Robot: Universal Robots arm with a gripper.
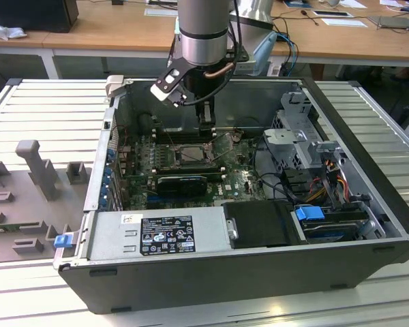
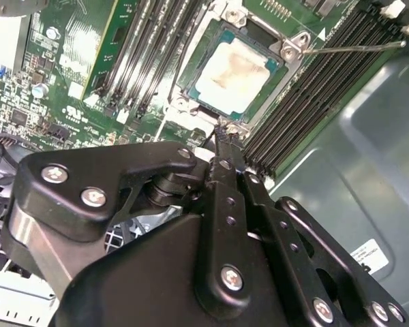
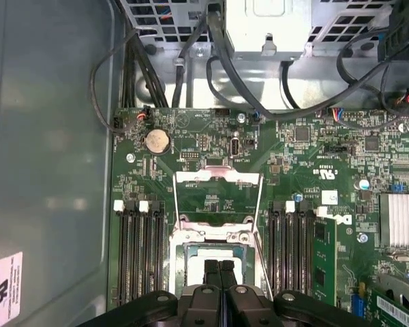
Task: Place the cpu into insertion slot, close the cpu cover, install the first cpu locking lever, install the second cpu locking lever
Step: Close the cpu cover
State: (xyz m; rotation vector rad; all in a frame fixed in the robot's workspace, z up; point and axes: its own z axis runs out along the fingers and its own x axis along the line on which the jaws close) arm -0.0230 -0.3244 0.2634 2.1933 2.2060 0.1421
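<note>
Silvery-topped cpu (image 2: 235, 71) (green edge exposed) sat in the insertion slot (image 2: 291, 48); the gripper (image 2: 221, 136), fingers pressed together and holding nothing, hung close by one slot corner.

light wooden desks (image 1: 109, 30) strewn with papers (image 1: 344, 22) stand behind a ribbed aluminium worktable (image 1: 48, 109).

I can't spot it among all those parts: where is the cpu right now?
In the second wrist view the cpu sits in the slot, between two banks of black memory slots, just beyond the gripper.
</note>
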